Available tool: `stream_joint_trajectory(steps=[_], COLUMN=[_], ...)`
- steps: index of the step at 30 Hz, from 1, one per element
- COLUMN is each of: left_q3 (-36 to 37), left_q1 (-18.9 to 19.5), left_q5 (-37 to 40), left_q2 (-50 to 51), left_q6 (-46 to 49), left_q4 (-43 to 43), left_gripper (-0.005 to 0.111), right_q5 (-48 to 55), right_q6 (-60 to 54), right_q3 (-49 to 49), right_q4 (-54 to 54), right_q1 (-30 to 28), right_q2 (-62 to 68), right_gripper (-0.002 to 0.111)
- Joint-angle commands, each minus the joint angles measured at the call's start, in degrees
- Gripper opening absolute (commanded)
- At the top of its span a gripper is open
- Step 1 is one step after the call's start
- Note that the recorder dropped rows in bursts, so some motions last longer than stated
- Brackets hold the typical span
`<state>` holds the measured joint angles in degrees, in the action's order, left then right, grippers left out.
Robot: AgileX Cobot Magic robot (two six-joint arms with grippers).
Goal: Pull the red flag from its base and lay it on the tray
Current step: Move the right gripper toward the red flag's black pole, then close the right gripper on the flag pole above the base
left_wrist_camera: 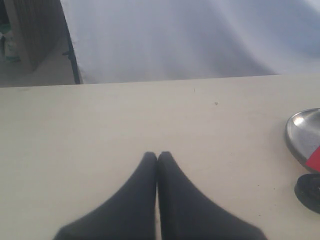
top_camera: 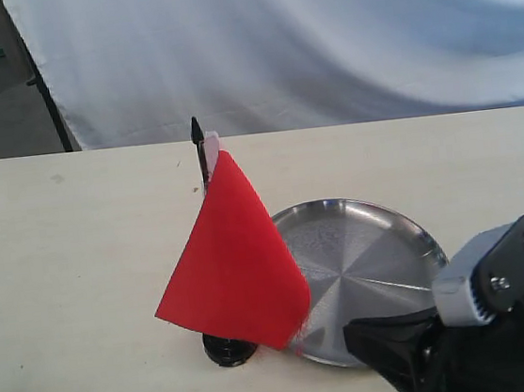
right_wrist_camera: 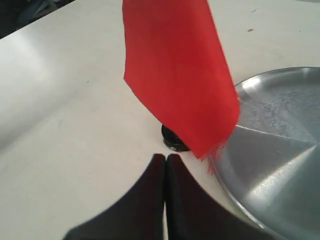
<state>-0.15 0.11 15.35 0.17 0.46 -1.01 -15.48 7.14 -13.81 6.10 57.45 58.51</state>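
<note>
Status: approach phase, nothing grasped yet. The red flag [top_camera: 235, 265] stands upright in the base [top_camera: 229, 348]. Its black pole [top_camera: 201, 156] is vertical, pointed tip up, and the cloth drapes down to the right so its frayed lower corner hangs by the tray [top_camera: 371, 240] rim. The base sits on the table [top_camera: 72, 274] just beside that rim; can't tell if they touch

right gripper [right_wrist_camera: 165, 159]: fingers pressed together, empty, well above the table and pointing at the base from the near side. It's near the flag's lower corner but apart from it. In the exterior view its arm sits bottom right and covers the tray's near edge

left gripper [left_wrist_camera: 157, 155]: also clenched on nothing, over bare table well to the left of the flag. Tray rim and base only show at the edge of its camera

Nothing is on the tray, so the pull and the place are both not yet done

Next move, my read:
- The right gripper has to spread its fingers first, then go for the pole
- Cloth hides most of the pole from this side. The only exposed bit is the top by the white hem strip [top_camera: 211, 150]
- Pinch the pole, not the cloth, or the grip likely slips
- Pull straight up along the pole axis
- The base looks small and light, so it may lift with the flag. The left gripper could pin it down but is well apart from it
- Once the pole is free, tilt the flag flat and set it across the tray
</note>
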Motion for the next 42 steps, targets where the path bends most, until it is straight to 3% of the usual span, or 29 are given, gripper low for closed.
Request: stream_joint_trajectory(steps=[1,6,12,21,27,30,31,32,34,36,39,42], left_q3=[0.2,0.2,0.2,0.2,0.2,0.2,0.2,0.2,0.2,0.2,0.2,0.2], left_q1=[0.1,0.1,0.1,0.1,0.1,0.1,0.1,0.1,0.1,0.1,0.1,0.1], left_q5=[-0.2,-0.2,-0.2,-0.2,-0.2,-0.2,-0.2,-0.2,-0.2,-0.2,-0.2,-0.2], left_q2=[-0.2,-0.2,-0.2,-0.2,-0.2,-0.2,-0.2,-0.2,-0.2,-0.2,-0.2,-0.2], left_q6=[-0.5,-0.5,-0.5,-0.5,-0.5,-0.5,-0.5,-0.5,-0.5,-0.5,-0.5,-0.5], left_q4=[-0.7,-0.7,-0.7,-0.7,-0.7,-0.7,-0.7,-0.7,-0.7,-0.7,-0.7,-0.7], left_gripper=[0.0,0.0,0.0,0.0,0.0,0.0,0.0,0.0,0.0,0.0,0.0,0.0], right_q5=[-7.4,-11.3,-29.3,-27.3,-20.1,-17.2,-16.6,-16.3,-16.3,-16.5,-17.4,-15.2], right_q6=[-0.3,-0.3,2.8,2.7,2.7,2.7,2.7,2.7,2.5,1.6,-2.1,-3.6], right_q3=[-0.1,-0.1,-0.6,-10.7,-17.4,-19.5,-20.0,-20.4,-20.4,-20.4,-21.3,-24.1], right_q4=[-0.9,-1.6,-1.6,-4.6,-5.1,-5.1,-5.1,-4.7,-2.5,-2.1,-2.1,0.2], right_q1=[1.5,1.5,1.5,1.5,1.5,1.5,1.5,1.5,1.5,1.5,1.5,1.3], right_q2=[8.9,17.1,25.9,34.8,37.9,38.3,38.4,38.4,38.4,38.4,38.4,38.4], right_gripper=[0.0,0.0,0.0,0.0,0.001,0.02,0.031,0.053,0.071,0.063,0.038,0.041])
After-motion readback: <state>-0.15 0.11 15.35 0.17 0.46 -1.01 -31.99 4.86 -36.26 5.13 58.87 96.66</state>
